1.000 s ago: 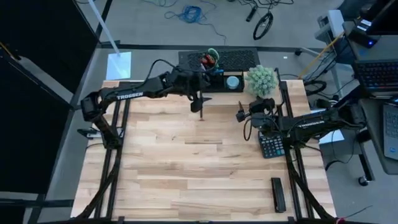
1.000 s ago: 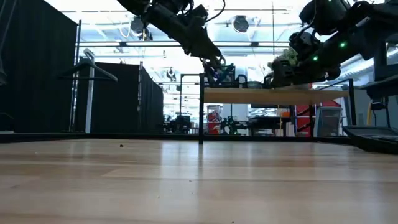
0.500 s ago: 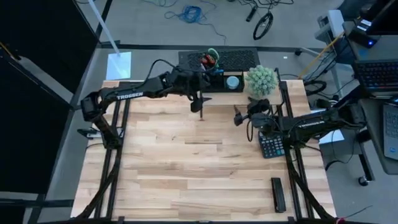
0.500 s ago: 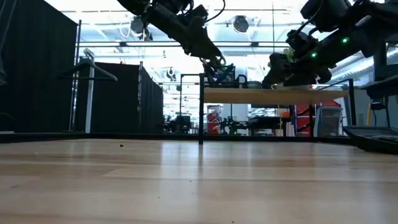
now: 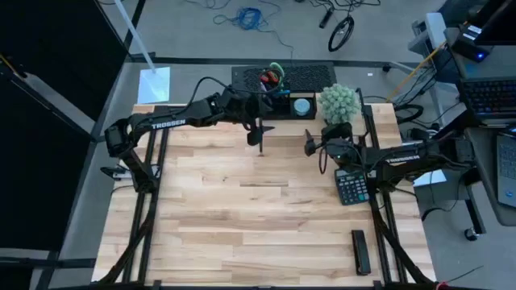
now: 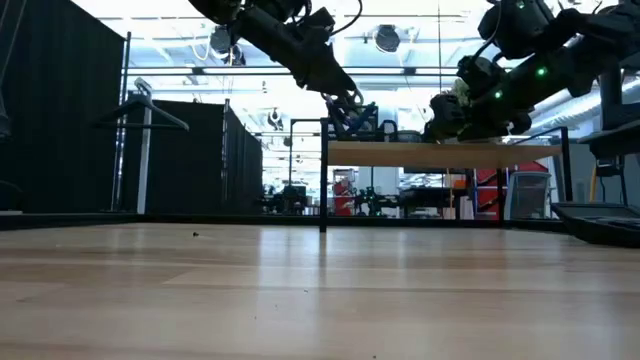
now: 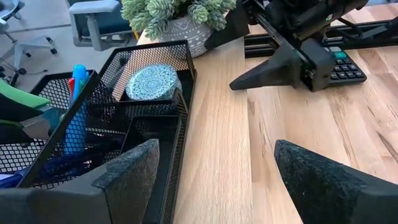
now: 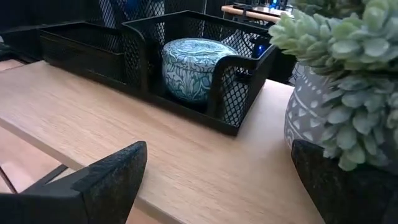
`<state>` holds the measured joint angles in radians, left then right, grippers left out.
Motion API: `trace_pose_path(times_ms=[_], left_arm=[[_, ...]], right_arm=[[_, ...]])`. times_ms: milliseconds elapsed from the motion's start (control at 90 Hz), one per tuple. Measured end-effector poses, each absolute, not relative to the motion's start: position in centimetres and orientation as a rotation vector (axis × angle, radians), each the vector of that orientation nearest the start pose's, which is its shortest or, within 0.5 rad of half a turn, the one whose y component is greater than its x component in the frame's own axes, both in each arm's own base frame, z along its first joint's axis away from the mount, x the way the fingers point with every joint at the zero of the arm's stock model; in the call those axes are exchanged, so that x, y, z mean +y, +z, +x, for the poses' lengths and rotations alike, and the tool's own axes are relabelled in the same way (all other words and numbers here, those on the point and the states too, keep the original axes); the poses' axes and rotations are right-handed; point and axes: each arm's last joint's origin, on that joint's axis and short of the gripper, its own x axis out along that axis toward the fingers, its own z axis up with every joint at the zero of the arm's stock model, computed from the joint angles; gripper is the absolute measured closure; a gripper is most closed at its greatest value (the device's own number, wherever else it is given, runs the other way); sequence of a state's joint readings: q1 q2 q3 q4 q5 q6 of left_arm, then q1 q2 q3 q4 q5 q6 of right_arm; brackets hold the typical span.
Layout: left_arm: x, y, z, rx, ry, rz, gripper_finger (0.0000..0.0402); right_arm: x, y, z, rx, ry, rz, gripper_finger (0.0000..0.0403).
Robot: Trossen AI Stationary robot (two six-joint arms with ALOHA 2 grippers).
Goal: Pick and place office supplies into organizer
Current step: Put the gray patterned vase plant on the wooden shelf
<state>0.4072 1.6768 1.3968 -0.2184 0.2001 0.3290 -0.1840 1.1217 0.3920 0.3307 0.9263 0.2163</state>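
The black mesh organizer [image 5: 282, 103] stands on a wooden riser at the table's far edge. In it are a round blue-grey disc [image 7: 152, 82] [image 8: 194, 65], a blue pen [image 7: 76, 106] and scissors with red and green handles [image 5: 270, 78]. My left gripper [image 5: 260, 135] [image 7: 214, 162] hangs open just in front of the organizer's near side, holding nothing. To its right, my right gripper [image 5: 309, 145] [image 8: 217, 168] is also open and empty, facing the disc's compartment.
A fuzzy green plant in a grey pot [image 5: 339, 102] stands right of the organizer. A black calculator [image 5: 351, 187] lies under my right arm, and a flat black object [image 5: 360, 251] lies at the near right. Bare wooden tabletop [image 5: 242, 209] stretches across the middle and near side.
My right gripper has moved a little toward the table's far edge, toward the organizer, and has stayed open.
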Motion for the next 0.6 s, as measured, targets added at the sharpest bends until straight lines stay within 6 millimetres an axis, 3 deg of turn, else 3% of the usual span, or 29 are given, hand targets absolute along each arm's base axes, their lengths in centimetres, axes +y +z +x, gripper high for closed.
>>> trace_pose_path(times_ms=[389,600], left_arm=[[14.70,31.00,35.52,0.503,0.122,0.173,0.0093],[14.70,31.00,35.52,0.503,0.122,0.173,0.0093]], right_arm=[[-6.11,18.79,19.62,0.291,-1.192,0.009,0.0019],[-5.35,18.76,19.92,0.293,-1.118,0.020,0.0019]])
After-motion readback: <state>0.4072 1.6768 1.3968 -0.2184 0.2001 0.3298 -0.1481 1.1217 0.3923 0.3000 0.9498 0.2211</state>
